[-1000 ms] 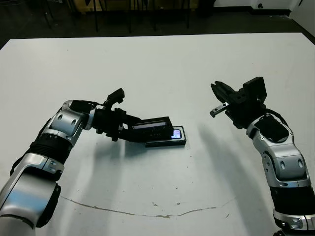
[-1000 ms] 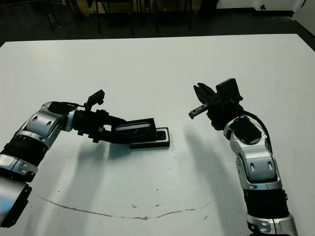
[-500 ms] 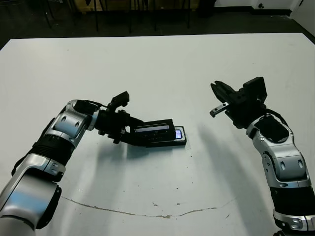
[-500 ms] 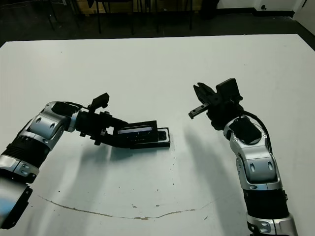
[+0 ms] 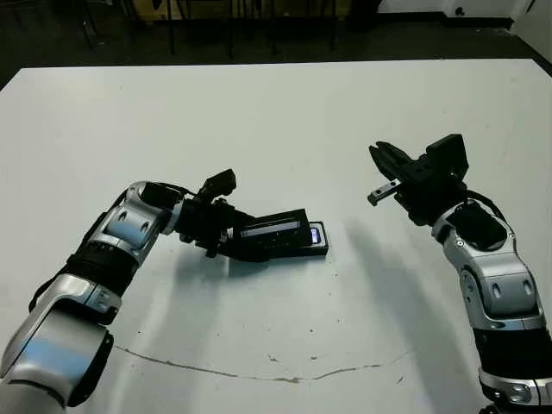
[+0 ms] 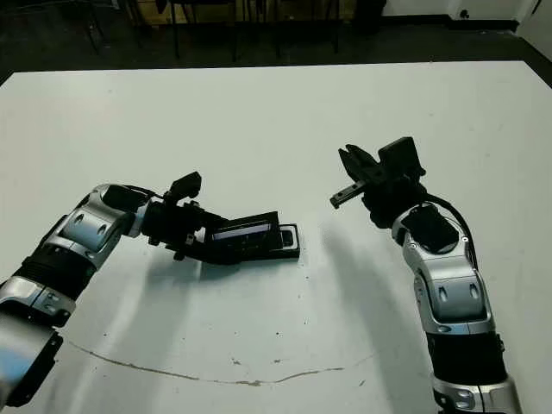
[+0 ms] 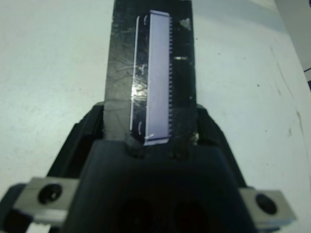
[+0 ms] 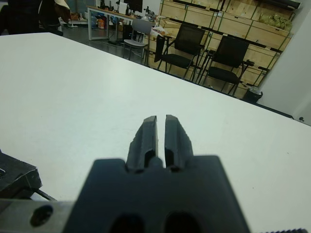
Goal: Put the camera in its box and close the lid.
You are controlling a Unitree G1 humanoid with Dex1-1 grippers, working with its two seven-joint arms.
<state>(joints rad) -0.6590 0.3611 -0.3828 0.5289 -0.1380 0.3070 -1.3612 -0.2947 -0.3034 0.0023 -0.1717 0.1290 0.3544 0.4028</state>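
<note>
The left tool (image 5: 237, 240) pinches the lid (image 5: 274, 233) by one end and holds it tilted over the box (image 5: 293, 250), which lies on the white table (image 5: 276, 129). The camera (image 5: 315, 235) lies in the box; its bright screen shows past the lid's end. The right tool (image 5: 377, 175) hangs above the table, well apart, its fingers pressed almost together.

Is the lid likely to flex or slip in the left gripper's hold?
The lid looks stiff: its edges stay straight though the left gripper holds only one end. It seems light, staying tilted above the box. Its glossy strip suggests it might slip.
</note>
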